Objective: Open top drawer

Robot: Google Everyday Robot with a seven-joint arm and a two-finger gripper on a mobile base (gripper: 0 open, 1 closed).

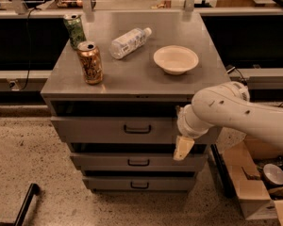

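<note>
Looking down on a grey metal cabinet (132, 81) with 3 drawers stacked in its front. The top drawer (94, 129) sits directly under the cabinet's top surface. Its front is the widest and tallest of the 3, and a dark gap runs along its upper edge. None of its interior shows. Its small black handle (137, 129) is at the centre of the front, untouched.

The gripper (183, 147) hangs in front of the right end of the top drawer's front, at 4 o'clock from the handle and apart from it. Its cream tip points toward 6 o'clock and overlaps the dark gap between the top drawer and the middle drawer (104, 161). Whether the gripper is open or closed cannot be told from this view. The white arm (236, 113) extends from the picture's 3 o'clock edge across the cabinet's right front corner.

The bottom drawer (108, 183) lies below the middle one. Both carry similar black handles.

On the cabinet top:
- 1 green can (74, 30), upright, at 10 o'clock.
- 1 brown can (90, 62), upright, just at 5 o'clock of the green one.
- 1 plastic bottle (129, 42), lying on its side, cap toward 2 o'clock.
- 1 cream bowl (176, 59), upright, at 4 o'clock of the bottle.

A cardboard box (247, 185) stands on the speckled floor (33, 149) at 4 o'clock from the cabinet.
</note>
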